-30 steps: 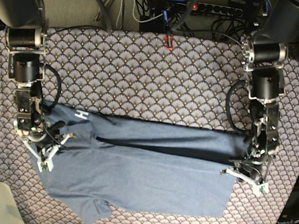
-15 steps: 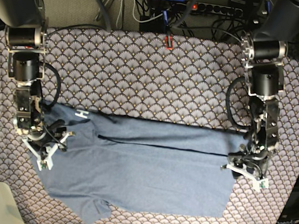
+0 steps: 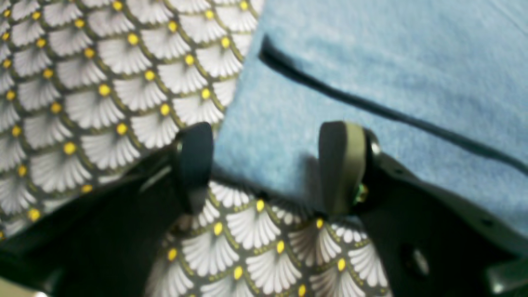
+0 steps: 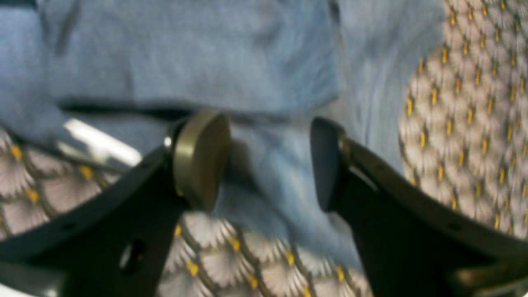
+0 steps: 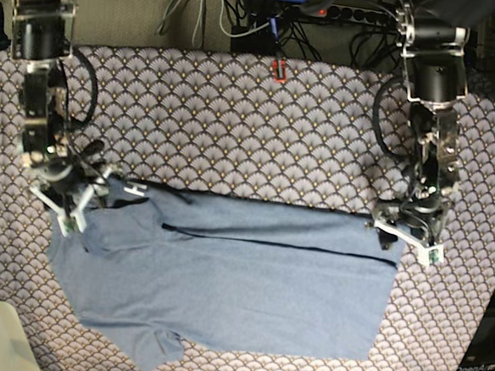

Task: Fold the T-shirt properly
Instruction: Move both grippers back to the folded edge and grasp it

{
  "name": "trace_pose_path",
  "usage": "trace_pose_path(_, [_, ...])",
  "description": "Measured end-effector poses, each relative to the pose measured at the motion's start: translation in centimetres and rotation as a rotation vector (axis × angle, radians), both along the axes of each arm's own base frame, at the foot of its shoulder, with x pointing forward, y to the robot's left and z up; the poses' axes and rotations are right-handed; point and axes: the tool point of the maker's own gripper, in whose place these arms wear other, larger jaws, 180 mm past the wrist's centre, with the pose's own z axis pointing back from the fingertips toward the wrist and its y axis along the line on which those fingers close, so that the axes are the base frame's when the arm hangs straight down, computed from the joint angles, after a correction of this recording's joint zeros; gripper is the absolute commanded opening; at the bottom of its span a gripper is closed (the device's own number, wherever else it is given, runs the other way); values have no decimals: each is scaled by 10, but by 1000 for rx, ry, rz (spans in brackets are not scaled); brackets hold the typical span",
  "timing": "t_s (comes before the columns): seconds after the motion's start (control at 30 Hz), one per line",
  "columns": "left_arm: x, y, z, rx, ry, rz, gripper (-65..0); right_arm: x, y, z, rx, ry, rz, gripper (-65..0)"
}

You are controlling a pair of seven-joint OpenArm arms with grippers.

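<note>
Evidently both arms sit at the far corners of the T-shirt point(image 5: 224, 277), which lies flat across the near half of the scallop-patterned tablecloth point(image 5: 252, 126), its far edge already turned over along a dark fold line; at the left edge of the base view the right gripper point(image 5: 70, 200) hangs over the sleeve corner, and its wrist view shows the jaws spread with cloth lying between the pads point(image 4: 201, 159), not pinched; the right gripper is released, so the hold must be made before any lift; a good grasp here takes both layers of the fold, deep enough that the edge cannot slip out.

Toward the right edge, the left gripper point(image 5: 407, 233) stands at the hem corner; its wrist view shows parted jaws straddling the very corner of the blue cloth, with tablecloth showing below the pads point(image 3: 194, 165); it too grips nothing; I judge it should come lower and further onto the cloth before closing; then both arms should lift together and level, carrying the edge toward the near side so the fold lands straight, without dragging the tablecloth.
</note>
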Motion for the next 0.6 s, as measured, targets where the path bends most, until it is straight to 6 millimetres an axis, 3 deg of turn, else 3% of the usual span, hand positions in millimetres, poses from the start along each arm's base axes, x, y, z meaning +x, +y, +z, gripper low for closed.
trace_pose_path(0.1, [-3, -1, -6, -55, 7, 16, -255, -10, -13, -6, -15, 25, -28, -289])
trace_pose_path(0.4, [-18, 0, -12, -55, 15, 20, -255, -20, -10, -15, -10, 44, -21, -289])
trace_pose_path(0.6, [-25, 17, -18, -65, 18, 75, -255, -21, -9, -16, -8, 47, -21, -289])
